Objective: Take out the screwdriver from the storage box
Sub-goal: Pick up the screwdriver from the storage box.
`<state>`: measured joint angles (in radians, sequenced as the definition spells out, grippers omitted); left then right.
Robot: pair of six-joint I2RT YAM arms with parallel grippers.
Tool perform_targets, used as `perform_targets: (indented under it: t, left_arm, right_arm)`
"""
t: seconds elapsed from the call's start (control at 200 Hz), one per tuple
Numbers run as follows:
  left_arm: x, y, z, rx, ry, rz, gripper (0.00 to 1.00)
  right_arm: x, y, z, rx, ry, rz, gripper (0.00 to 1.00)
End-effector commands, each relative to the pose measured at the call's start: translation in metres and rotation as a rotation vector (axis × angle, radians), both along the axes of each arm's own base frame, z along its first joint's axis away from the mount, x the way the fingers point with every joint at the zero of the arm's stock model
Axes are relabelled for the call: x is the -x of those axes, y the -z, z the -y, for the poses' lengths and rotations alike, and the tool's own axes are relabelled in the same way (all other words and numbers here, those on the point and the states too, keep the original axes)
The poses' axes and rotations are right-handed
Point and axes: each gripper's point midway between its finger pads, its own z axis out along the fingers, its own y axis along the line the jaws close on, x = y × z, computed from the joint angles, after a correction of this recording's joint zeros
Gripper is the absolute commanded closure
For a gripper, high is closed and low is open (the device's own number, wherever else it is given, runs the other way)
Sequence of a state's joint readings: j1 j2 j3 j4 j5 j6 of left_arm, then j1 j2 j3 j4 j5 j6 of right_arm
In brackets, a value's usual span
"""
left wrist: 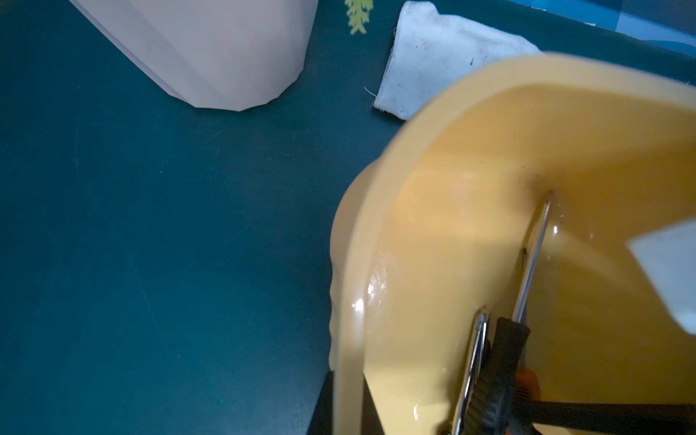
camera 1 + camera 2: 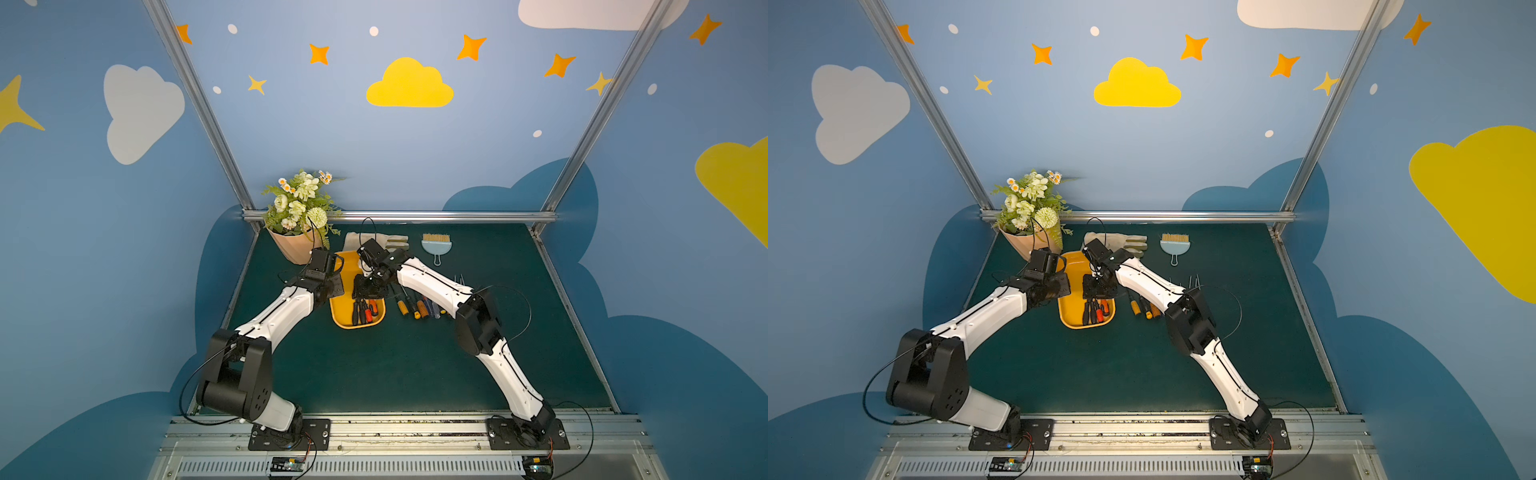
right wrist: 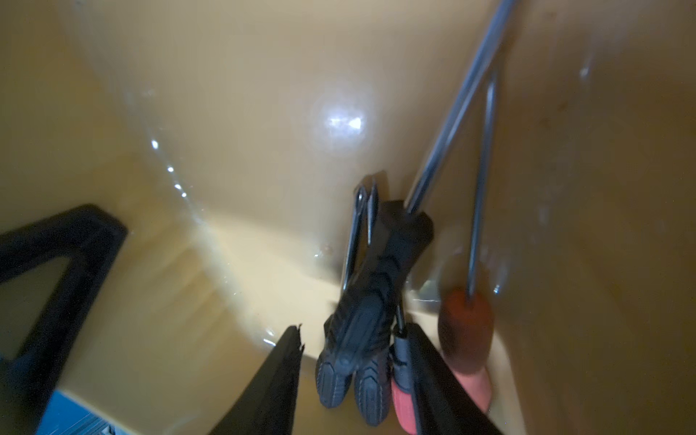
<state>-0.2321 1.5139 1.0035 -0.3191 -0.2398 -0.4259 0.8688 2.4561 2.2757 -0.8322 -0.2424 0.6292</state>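
The right gripper (image 3: 354,331) reaches down into the storage box (image 2: 357,326). Its jaws are partly open and straddle the black-handled screwdrivers (image 3: 357,339), and a gap shows between one finger (image 3: 278,388) and the nearest handle, so nothing is clamped. The left gripper (image 1: 348,391) is pinched tight on the box's long side wall, one finger outside and one inside.

Both arms stretch across the dark green table mat (image 2: 415,365) in both top views. At the mat's rear left corner stands a peach flower pot (image 2: 291,247) of white and green blooms. The yellow-orange box lies lengthwise toward the rear centre, just beside the pot and just in front of a beige glove (image 2: 395,241). A small blue brush (image 2: 436,245) lies to the right of the glove, apart from it.

A row of loose screwdrivers (image 2: 415,307) with yellow, black and blue handles lies on the mat beside the box, partly under the right arm. Inside the box the handles crowd the near end — two black ones, a red-and-black handle (image 3: 403,388) against the other finger, and a red-handled screwdriver (image 3: 465,331) just outside the jaws, with the steel shafts pointing to the far end.
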Motion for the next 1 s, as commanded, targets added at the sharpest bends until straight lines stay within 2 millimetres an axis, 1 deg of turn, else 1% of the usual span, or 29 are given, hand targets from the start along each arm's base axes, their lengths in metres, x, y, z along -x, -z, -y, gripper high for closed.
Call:
perform_targets:
  t: [0.0,0.2,0.325,0.406,0.536,0.841,0.901,0.996]
  left_arm:
    - [-0.008,-0.007,0.006,0.027,0.007,0.043,0.98]
    - [-0.006,-0.006,0.005,0.024,0.005,0.036,0.98]
    - [-0.005,-0.006,0.005,0.023,0.006,0.03,0.98]
    - [-0.004,-0.006,0.004,0.019,0.005,0.028,0.98]
    - [-0.004,-0.006,0.003,0.013,-0.001,0.026,0.98]
    - [-0.003,-0.004,0.001,0.004,-0.004,0.013,0.98]
    - [-0.003,-0.004,0.001,0.002,-0.007,0.013,0.98]
    - [-0.002,-0.003,-0.002,-0.004,-0.025,0.005,0.98]
  right_arm:
    - [-0.011,0.006,-0.003,0.015,0.051,0.029,0.54]
    - [-0.016,0.016,0.0,0.046,0.086,0.036,0.59]
    - [-0.017,0.019,-0.001,0.045,0.085,0.036,0.65]
    - [-0.016,0.017,-0.001,0.042,0.076,0.037,0.69]
    - [-0.015,0.011,-0.003,0.029,0.048,0.048,0.79]
    - [-0.01,-0.005,-0.001,0.021,0.0,0.071,0.96]
    - [-0.008,-0.013,-0.001,0.012,-0.019,0.085,1.0]
    - [-0.001,-0.029,-0.006,-0.021,-0.074,0.124,1.0]
